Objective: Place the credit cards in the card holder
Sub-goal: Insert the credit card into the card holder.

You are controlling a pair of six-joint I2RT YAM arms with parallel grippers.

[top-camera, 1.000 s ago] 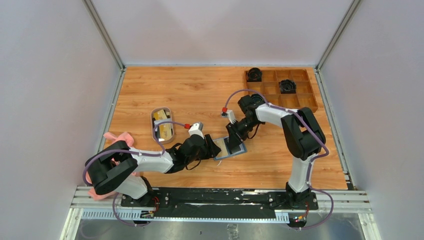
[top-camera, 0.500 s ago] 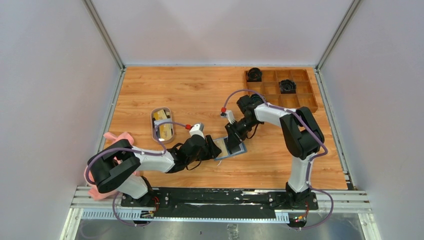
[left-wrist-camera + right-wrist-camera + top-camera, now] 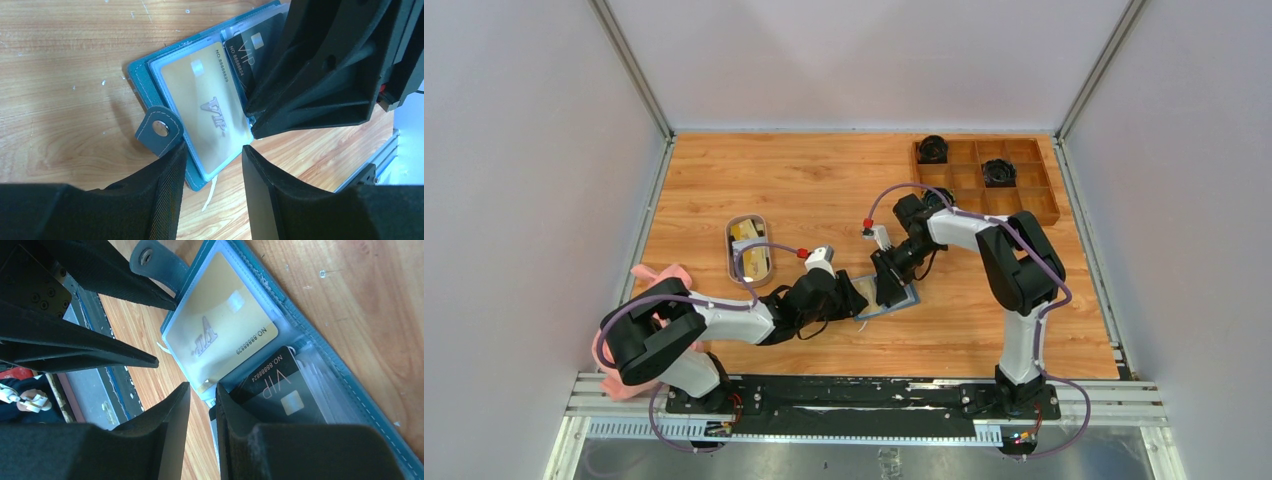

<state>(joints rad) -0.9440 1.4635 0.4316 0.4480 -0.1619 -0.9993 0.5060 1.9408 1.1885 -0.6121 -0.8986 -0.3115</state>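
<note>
The card holder (image 3: 909,298) lies open on the table between my two grippers, its snap tab (image 3: 150,139) pointing at the left one. A gold credit card (image 3: 210,107) sits inside its left clear pocket. A black credit card (image 3: 280,390) lies partly in the other pocket. My right gripper (image 3: 203,387) stands narrowly open, one finger pressing on the black card's outer end and only wood in the gap. My left gripper (image 3: 214,155) hovers open over the holder's near edge, holding nothing. More yellowish cards rest in the oval dish (image 3: 749,248).
A brown wooden compartment tray (image 3: 1024,180) with three black items stands at the back right. A pink cloth (image 3: 659,275) lies at the left table edge by the left arm's base. The two grippers (image 3: 872,293) nearly touch over the holder.
The right arm has crept slightly left and nearer over the holder. The left gripper's jaws have narrowed a little; the holder has stayed in place.
</note>
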